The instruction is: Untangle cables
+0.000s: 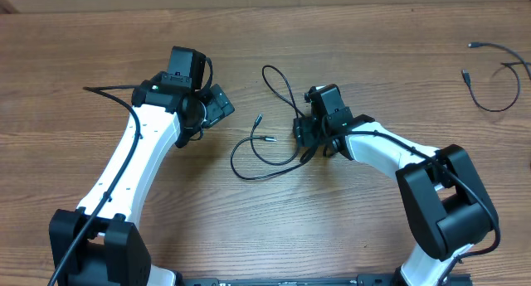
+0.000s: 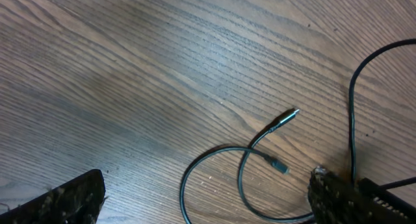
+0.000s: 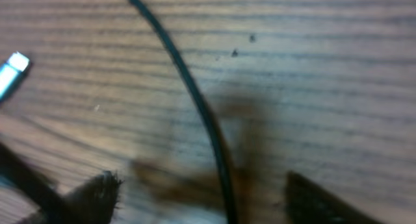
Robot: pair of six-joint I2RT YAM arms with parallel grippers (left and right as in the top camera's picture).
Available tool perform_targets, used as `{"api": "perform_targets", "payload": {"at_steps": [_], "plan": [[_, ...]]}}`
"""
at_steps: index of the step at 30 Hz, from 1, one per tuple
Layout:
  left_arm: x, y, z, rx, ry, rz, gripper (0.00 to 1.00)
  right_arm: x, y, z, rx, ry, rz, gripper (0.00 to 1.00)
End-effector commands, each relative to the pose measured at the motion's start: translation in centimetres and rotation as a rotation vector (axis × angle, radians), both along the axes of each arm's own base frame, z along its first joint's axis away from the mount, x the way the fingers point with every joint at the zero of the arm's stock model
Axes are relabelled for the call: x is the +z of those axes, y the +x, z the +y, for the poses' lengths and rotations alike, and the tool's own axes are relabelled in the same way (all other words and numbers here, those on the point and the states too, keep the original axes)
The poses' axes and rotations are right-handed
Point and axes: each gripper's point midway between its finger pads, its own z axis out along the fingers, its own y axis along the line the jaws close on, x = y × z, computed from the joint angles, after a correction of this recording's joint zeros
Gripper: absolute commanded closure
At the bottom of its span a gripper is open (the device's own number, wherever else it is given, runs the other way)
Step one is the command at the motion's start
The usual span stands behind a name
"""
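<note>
Frayed pads (image 2: 71, 198) of the left gripper (image 1: 217, 104) stand spread as wide as they go and hold nothing. That arm is reached forward and angled toward the middle cable (image 2: 276, 125), probably to leave it room. Further right, the right gripper (image 3: 214, 201) stoops low, fingers apart astride that cord (not pinching it), likely lining up a grasp. A second cable (image 1: 485, 45) lies well apart, far right.
</note>
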Motion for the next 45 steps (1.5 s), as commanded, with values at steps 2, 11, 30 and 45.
{"api": "perform_targets", "payload": {"at_steps": [2, 11, 30, 45], "plan": [[0.2, 0.0, -0.1, 0.006, -0.010, -0.002, 0.01, -3.8, -2.4, 0.3, -0.053, 0.029, 0.152, 0.62], [0.2, 0.0, -0.1, 0.006, -0.010, -0.002, 0.00, -3.9, -8.6, 3.3, -0.097, 0.256, 0.498, 0.91], [0.2, 0.0, -0.1, 0.006, -0.010, -0.002, 0.01, -3.7, -11.2, 3.4, -0.114, 0.278, 0.628, 0.96], [0.2, 0.0, -0.1, 0.006, -0.010, -0.002, 0.00, -3.3, -10.6, 4.3, -0.106, 0.324, 0.611, 0.96]]}}
